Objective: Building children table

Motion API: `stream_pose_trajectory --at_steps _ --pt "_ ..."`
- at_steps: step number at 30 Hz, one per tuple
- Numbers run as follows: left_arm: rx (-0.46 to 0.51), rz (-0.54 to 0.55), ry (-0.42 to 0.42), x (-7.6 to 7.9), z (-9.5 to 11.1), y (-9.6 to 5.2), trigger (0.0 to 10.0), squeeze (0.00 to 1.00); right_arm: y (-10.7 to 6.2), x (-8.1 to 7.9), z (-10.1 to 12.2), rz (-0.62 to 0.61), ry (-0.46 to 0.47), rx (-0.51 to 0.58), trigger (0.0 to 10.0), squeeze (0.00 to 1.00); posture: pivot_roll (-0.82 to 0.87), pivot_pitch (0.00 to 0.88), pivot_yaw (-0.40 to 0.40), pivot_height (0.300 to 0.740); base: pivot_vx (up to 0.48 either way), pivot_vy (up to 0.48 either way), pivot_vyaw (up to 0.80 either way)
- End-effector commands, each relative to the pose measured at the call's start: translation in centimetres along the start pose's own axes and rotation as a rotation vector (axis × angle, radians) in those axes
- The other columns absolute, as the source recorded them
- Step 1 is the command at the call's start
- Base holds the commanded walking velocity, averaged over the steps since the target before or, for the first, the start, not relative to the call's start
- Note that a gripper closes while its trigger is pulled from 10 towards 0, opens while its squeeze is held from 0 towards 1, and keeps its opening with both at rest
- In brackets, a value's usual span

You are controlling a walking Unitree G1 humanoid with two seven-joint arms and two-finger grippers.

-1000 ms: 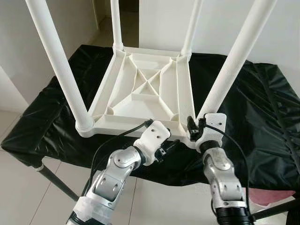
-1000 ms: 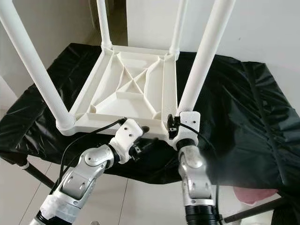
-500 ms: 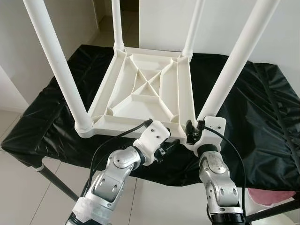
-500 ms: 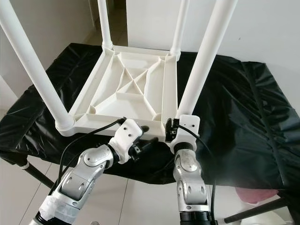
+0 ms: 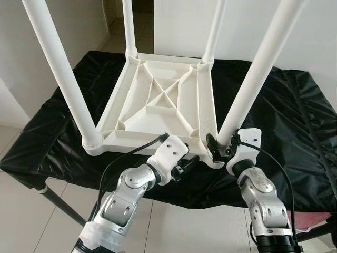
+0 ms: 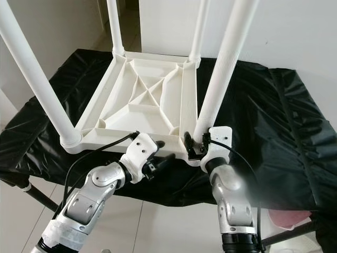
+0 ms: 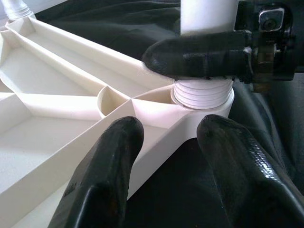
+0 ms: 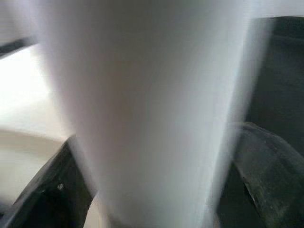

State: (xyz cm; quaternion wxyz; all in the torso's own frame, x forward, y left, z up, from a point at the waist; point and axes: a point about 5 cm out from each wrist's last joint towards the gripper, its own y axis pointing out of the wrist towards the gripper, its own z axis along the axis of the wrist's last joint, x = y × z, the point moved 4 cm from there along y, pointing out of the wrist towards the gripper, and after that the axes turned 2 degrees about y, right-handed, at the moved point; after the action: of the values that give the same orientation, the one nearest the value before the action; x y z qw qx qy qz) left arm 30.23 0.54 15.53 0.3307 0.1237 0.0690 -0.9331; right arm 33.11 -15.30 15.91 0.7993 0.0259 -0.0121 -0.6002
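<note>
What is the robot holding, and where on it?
The right pincer grips the near right table leg at its bottom end, just above the threaded socket. The left pincer is open at the tabletop's edge, holding nothing.

We see the upturned white plastic children's table with ribbed underside and four plain white tubular legs. It rests on a bench draped in glossy black sheeting. Silver arms end in black-fingered hands, left hand and right hand. Pale floor tiles.
</note>
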Motion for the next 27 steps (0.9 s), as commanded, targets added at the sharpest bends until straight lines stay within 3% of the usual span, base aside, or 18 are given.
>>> stream_pose_trajectory --at_steps 1,5,10,11,12,13,14,15,17,18,26,27 --pt "-0.014 0.045 0.001 -0.6 -0.3 -0.1 10.0 0.0 0.5 -0.8 0.0 0.174 -0.044 -0.009 10.0 0.0 -0.04 0.072 0.006 0.74 0.0 0.0 0.0" --pt "-0.009 0.044 0.002 -0.5 -0.1 0.1 10.0 0.0 0.9 -0.9 0.0 0.303 -0.106 -0.025 10.0 0.0 -0.03 0.071 0.004 0.74 0.0 0.0 0.0" --pt "-0.007 0.045 0.004 -0.6 0.0 0.1 10.0 0.0 1.0 -0.6 -0.3 0.348 -0.131 -0.041 10.0 0.0 -0.03 0.071 0.003 0.74 0.0 0.0 0.0" --pt "-0.007 0.047 0.004 -0.6 0.0 0.1 10.0 0.0 1.0 -0.5 -0.4 0.366 -0.15 -0.048 9.1 0.0 -0.03 0.07 0.002 0.74 0.0 0.0 0.0" --pt "-0.007 0.047 0.004 -0.6 0.0 0.1 10.0 0.0 1.0 -0.5 -0.4 0.366 -0.15 -0.048 9.1 0.0 -0.03 0.07 0.002 0.74 0.0 0.0 0.0" --pt "-0.009 0.049 0.006 -0.7 -0.1 0.1 10.0 0.0 1.1 -0.1 -0.6 0.387 -0.156 -0.063 7.5 0.0 -0.03 0.071 0.001 0.74 0.0 0.0 0.0" --pt "-0.009 0.049 0.006 -0.7 -0.1 0.1 10.0 0.0 1.1 -0.1 -0.6 0.387 -0.156 -0.063 7.5 0.0 -0.03 0.071 0.001 0.74 0.0 0.0 0.0" --pt "-0.009 0.05 0.006 -0.7 -0.1 0.0 10.0 0.0 1.1 0.1 -0.6 0.391 -0.161 -0.066 3.8 0.0 -0.03 0.07 0.0 0.74 0.0 0.0 0.0" --pt "-0.008 0.051 0.005 -0.7 -0.1 0.0 10.0 0.0 1.1 0.2 -0.6 0.401 -0.165 -0.067 3.3 0.0 -0.03 0.07 0.0 0.74 0.0 0.0 0.0" --pt "-0.008 0.052 0.005 -0.7 0.0 0.1 10.0 0.0 1.2 0.5 -0.7 0.401 -0.178 -0.071 0.0 0.0 -0.03 0.069 0.0 0.74 0.0 0.0 0.0" --pt "-0.009 0.049 0.003 -0.6 -0.1 0.1 10.0 0.0 1.1 1.3 -1.2 0.393 -0.19 -0.073 0.0 0.0 -0.03 0.067 -0.001 0.74 0.0 0.0 0.0" --pt "-0.01 0.048 0.003 -0.6 -0.2 0.1 10.0 0.0 1.1 1.4 -1.2 0.373 -0.198 -0.071 7.5 0.0 -0.03 0.068 -0.002 0.74 0.0 0.0 0.0"
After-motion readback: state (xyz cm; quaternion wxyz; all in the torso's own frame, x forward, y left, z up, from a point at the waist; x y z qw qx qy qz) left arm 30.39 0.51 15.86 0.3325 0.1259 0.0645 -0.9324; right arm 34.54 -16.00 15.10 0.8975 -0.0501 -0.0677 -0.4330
